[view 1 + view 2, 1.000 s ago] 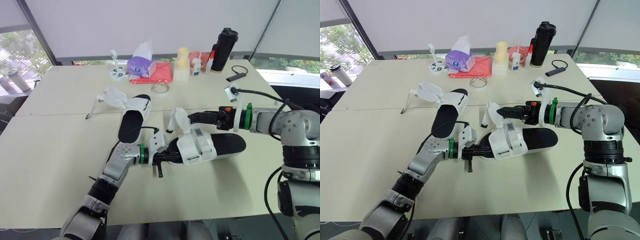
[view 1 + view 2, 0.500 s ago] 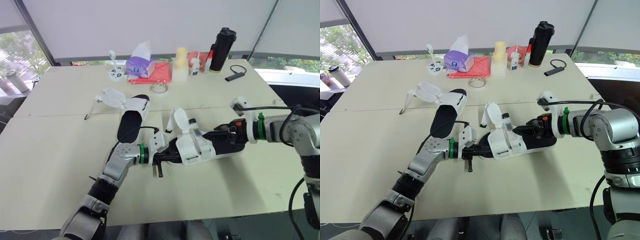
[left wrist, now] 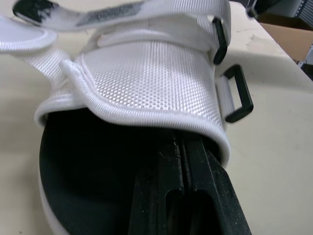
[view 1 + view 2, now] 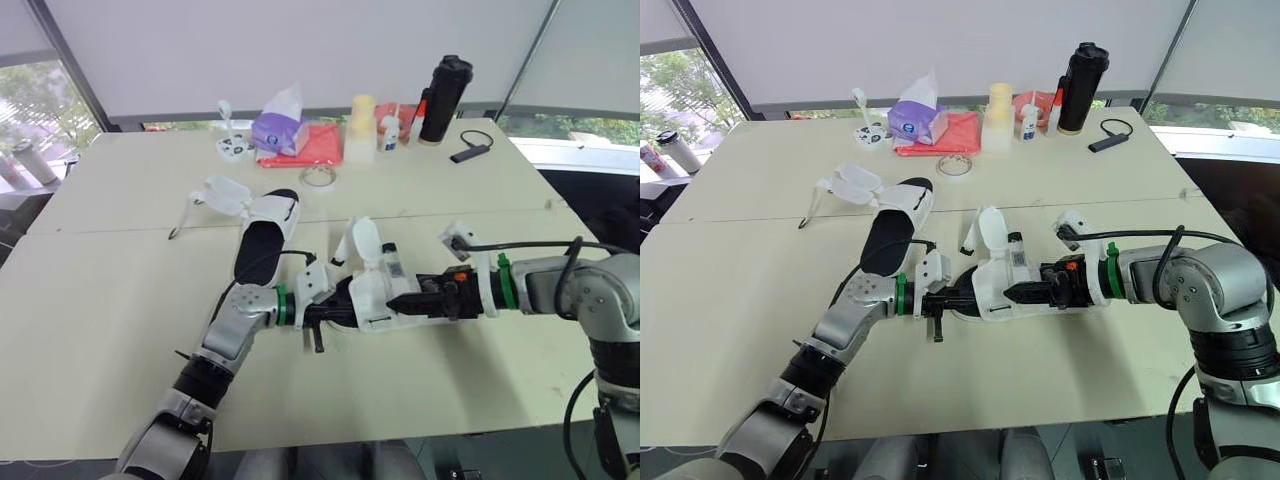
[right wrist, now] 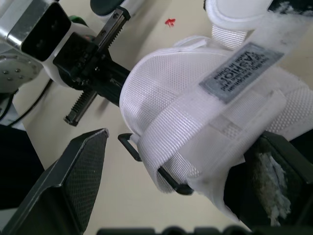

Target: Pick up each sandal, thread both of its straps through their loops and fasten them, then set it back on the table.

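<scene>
While it lies between the two arms, the near sandal [image 4: 375, 295] rests sole-down at the middle of the bench [image 4: 120, 300].

- Upper: white woven fabric over a black footbed. One strap tab [image 4: 365, 238] stands up unfastened, and a labelled webbing strap [image 5: 195, 117] crosses the upper.
- Loops: black rectangular loop [image 3: 237, 93] hanging free at the side.
- Left hand [image 3: 181, 161]: fingers pressed together and slid under the upper, along the footbed.
- Right hand [image 4: 405, 300]: fingers spread wide, straddling the upper and strap, nothing pinched.
- Far sandal [image 4: 265, 235]: lies apart on the bench, straps splayed open.

Handling, as judged: likely light. The upper and straps look soft and floppy and would fold under pressure, while the sole and loops look stiffer. It seems best steadied by the sole or the toe opening. The strap is best taken near its free tip, so that the end stays straight enough to feed through the loop.
</scene>
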{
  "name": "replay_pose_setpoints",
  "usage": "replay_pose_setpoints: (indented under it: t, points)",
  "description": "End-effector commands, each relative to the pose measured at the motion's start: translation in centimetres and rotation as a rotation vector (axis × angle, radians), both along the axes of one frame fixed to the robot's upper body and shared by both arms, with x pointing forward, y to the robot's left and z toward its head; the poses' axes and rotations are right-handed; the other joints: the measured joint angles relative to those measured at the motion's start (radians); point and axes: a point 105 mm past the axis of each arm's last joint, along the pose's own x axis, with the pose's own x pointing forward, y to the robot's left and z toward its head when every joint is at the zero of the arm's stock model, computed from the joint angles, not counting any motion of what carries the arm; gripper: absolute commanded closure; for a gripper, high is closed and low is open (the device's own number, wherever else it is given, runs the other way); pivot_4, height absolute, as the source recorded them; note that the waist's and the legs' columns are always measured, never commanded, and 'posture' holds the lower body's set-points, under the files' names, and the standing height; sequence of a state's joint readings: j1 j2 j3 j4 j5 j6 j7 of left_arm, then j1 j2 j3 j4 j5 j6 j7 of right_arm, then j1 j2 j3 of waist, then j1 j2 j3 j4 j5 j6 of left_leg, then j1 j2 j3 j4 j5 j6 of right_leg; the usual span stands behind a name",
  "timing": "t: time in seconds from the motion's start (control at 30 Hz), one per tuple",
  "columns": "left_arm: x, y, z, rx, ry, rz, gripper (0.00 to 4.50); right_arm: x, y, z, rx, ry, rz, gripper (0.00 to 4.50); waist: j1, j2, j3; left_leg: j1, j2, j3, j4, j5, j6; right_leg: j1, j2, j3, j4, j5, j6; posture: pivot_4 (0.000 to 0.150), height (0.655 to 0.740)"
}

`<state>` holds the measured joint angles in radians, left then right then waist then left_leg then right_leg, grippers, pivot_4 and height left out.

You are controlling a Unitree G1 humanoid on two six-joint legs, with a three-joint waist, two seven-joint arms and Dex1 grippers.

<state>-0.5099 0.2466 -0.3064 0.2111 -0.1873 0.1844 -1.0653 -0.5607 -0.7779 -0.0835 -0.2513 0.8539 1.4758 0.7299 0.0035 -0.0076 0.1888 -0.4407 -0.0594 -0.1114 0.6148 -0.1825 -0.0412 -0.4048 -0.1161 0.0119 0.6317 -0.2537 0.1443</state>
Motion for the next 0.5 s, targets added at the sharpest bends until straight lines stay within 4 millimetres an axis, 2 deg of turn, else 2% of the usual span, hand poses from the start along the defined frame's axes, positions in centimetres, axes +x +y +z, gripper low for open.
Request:
replay_pose_setpoints:
  t: [0.03, 0.13, 0.37, 0.47, 0.5]
  points:
    - [0.0, -0.2, 2.2, -0.042, -0.056, -0.018, 4.5, -0.8, 1.0, 0.7, 0.025, -0.025, 0.048, 0.03, 0.0, 0.0, 0.0, 0.0, 0.0, 0.0, 0.0, 0.0, 0.0, 0.0, 0.0, 0.0, 0.0, 0.0, 0.0, 0.15, 0.74]
    - [-0.2, -0.2, 1.9, -0.034, -0.051, -0.02, 4.5, -0.2, 0.1, 0.8, -0.039, -0.061, 0.006, 0.03, 0.002, 0.0, 0.0, 0.0, 0.0, 0.0, 0.0, 0.0, 0.0, 0.0, 0.0, 0.0, 0.0, 0.0, 0.0, 0.15, 0.74]
    - [-0.7, -0.4, 0.5, -0.005, -0.028, -0.035, 4.5, 0.6, -2.5, 2.5, -0.145, -0.157, -0.028, 0.03, 0.007, 0.0, 0.0, 0.0, 0.0, 0.0, 0.001, 0.0, 0.0, 0.0, 0.0, 0.0, -0.001, 0.0, 0.0, 0.15, 0.74]
    - [-0.9, -0.4, -0.2, 0.01, -0.019, -0.047, 4.5, 2.0, -3.1, 3.5, -0.14, -0.19, -0.059, 0.03, 0.002, 0.0, 0.0, 0.0, 0.0, 0.001, 0.0, 0.0, 0.0, 0.0, 0.0, 0.0, 0.0, 0.0, 0.0, 0.15, 0.74]
    - [-0.9, -0.4, -0.5, 0.023, -0.022, -0.055, 4.5, 2.9, -2.8, 3.6, -0.092, -0.167, -0.069, 0.03, 0.003, 0.0, 0.0, 0.0, 0.0, 0.001, 0.0, 0.0, 0.0, 0.0, 0.0, 0.0, 0.0, 0.0, 0.0, 0.15, 0.74]
